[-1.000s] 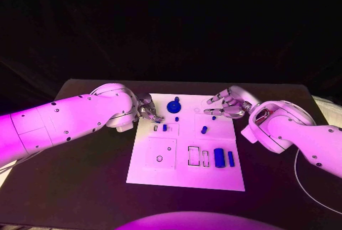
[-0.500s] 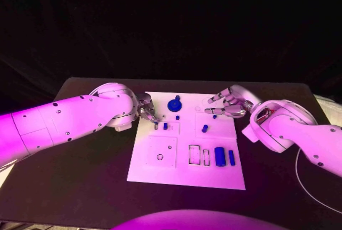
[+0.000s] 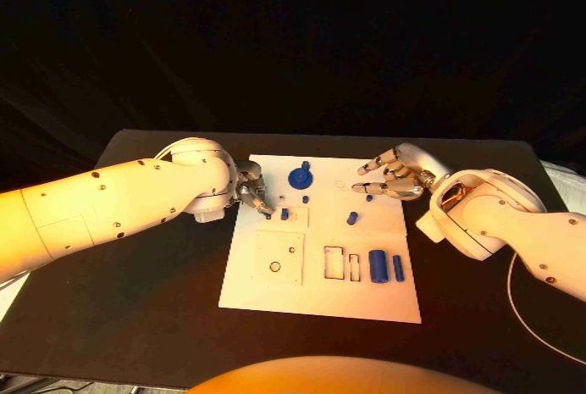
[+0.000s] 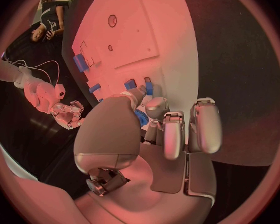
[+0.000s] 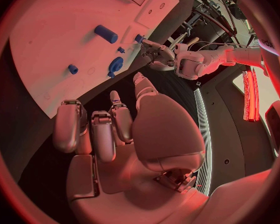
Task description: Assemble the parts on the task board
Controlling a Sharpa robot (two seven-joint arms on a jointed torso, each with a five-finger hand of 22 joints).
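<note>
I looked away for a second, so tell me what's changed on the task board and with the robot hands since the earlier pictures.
Almost nothing moved. The left robot hand stays at the task board's left edge, its fingertips beside the small blue part, perhaps a touch closer to it. The right robot hand still hovers at the board's far right corner, holding nothing visible. The blue parts lie where they were, except the small one at the left fingertips, which is now at the black-outlined slot.

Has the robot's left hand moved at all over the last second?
Yes, slightly. The left hand has shifted and turned a little at the left edge of the task board, beside the same small blue part; the lighting colour also changed.
</note>
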